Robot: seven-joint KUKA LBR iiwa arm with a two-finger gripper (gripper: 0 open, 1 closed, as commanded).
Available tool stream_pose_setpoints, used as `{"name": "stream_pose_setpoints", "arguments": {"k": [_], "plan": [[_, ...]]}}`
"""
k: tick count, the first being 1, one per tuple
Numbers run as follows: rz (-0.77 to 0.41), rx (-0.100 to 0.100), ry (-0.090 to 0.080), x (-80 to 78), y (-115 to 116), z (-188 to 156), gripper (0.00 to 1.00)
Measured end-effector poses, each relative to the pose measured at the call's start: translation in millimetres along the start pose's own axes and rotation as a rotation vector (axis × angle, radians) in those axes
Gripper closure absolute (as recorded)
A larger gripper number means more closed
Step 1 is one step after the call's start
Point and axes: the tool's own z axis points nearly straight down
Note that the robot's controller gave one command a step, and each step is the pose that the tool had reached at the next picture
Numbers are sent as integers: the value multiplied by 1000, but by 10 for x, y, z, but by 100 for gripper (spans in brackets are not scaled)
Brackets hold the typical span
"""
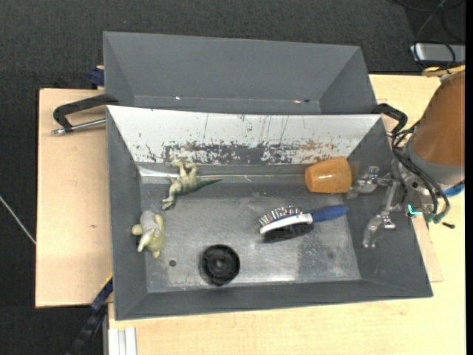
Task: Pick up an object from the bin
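The grey metal bin (325, 261) carries five loose things on its scuffed floor, all apart. At the far right an orange rounded plastic cup (329, 176) lies against the back wall. Nearer is a blue-handled brush with a black-and-white head (288, 222). A black round disc (219, 263) sits at the near edge. A pale green toy lizard (182, 183) lies far left, and a cream toy animal (151, 233) lies nearer.

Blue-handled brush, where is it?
Camera view: the brush lies right of centre on the bin floor, between the orange cup and the black disc.
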Motion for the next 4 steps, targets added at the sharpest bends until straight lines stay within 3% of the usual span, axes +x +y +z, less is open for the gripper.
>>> {"name": "stream_pose_setpoints", "arguments": {"k": [1, 2, 3, 4], "plan": [[-146, 2, -11, -447, 730, 991, 0], [-144, 0, -8, -302, 997, 675, 0], [-44, 0, -10, -337, 1110, 695, 0], [21, -1, -6, -342, 1070, 980, 0]]}}
